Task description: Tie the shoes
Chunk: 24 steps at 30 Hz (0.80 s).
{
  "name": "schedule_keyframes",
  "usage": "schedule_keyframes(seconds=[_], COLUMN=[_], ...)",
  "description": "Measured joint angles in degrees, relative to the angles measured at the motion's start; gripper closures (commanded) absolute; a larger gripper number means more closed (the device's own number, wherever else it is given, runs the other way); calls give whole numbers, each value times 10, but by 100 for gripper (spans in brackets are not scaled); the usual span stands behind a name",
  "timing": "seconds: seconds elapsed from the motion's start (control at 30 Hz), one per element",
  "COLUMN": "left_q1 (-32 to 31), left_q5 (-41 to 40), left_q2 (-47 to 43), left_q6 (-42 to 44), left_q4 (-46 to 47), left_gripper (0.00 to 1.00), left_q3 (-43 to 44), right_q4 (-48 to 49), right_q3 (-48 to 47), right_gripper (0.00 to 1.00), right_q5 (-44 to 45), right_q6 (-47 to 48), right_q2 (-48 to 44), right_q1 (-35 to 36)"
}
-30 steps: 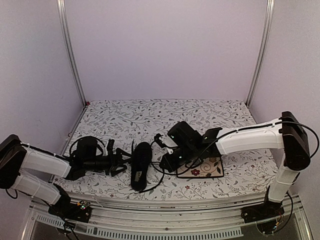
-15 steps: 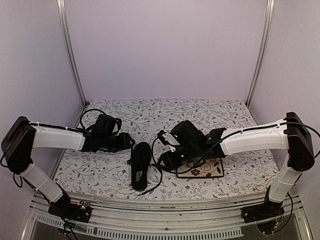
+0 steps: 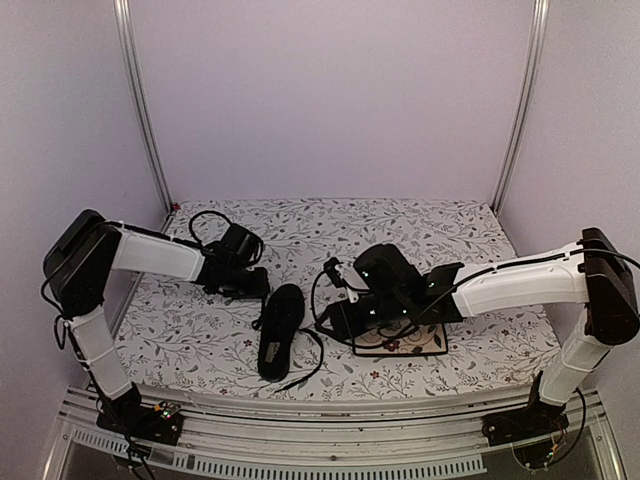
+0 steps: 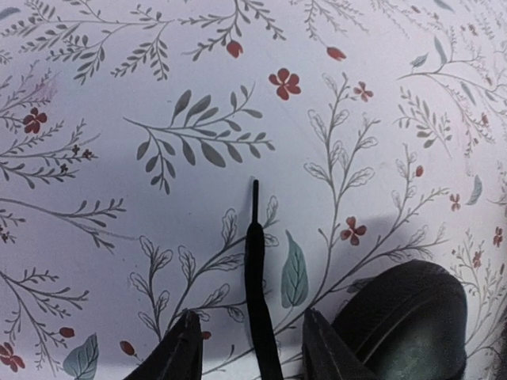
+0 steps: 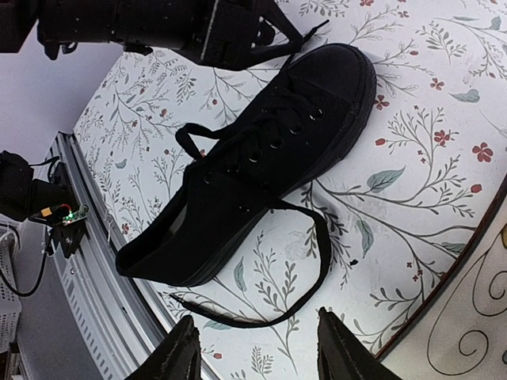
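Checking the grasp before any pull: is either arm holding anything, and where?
Nothing is gripped. The left fingers straddle a lace near its tip, with gaps on both sides; the right fingers are empty.

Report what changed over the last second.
The left gripper moved forward along the left of the shoe to beside its toe, jaws narrowing around a lace end. The right gripper opened and shifted slightly. The shoe and plate stayed put.
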<state>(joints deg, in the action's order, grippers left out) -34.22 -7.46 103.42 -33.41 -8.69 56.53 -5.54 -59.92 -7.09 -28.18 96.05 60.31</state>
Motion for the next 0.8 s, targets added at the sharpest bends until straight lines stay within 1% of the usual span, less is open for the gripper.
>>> schedule_keyframes(seconds=[0.17,0.3,0.4,0.5,0.53,0.7,0.8], left_q1=[0,0,0,0,0,1,1], left_q5=[-15,-24,-31,-39,-42,-46,-43], left_q2=[25,37,51,59,61,61,39], left_q6=[16,27,36,43,46,48,48], left_q4=[-14,-25,-27,-25,-23,-12,12], left_gripper=[60,67,76,95,100,100,100], left_q3=[7,24,39,46,46,43,12], right_q4=[9,10,11,14,16,22,31], right_q3=[0,0,0,0,0,0,0], right_gripper=[49,49,49,49,49,47,44], right_q5=[-5,-7,-7,-7,-7,-4,-5], right_q6=[-1,-1,-3,-7,-8,-21,-31], right_q2=[0,0,0,0,0,0,0], right_q1=[0,0,0,0,-1,-8,-21])
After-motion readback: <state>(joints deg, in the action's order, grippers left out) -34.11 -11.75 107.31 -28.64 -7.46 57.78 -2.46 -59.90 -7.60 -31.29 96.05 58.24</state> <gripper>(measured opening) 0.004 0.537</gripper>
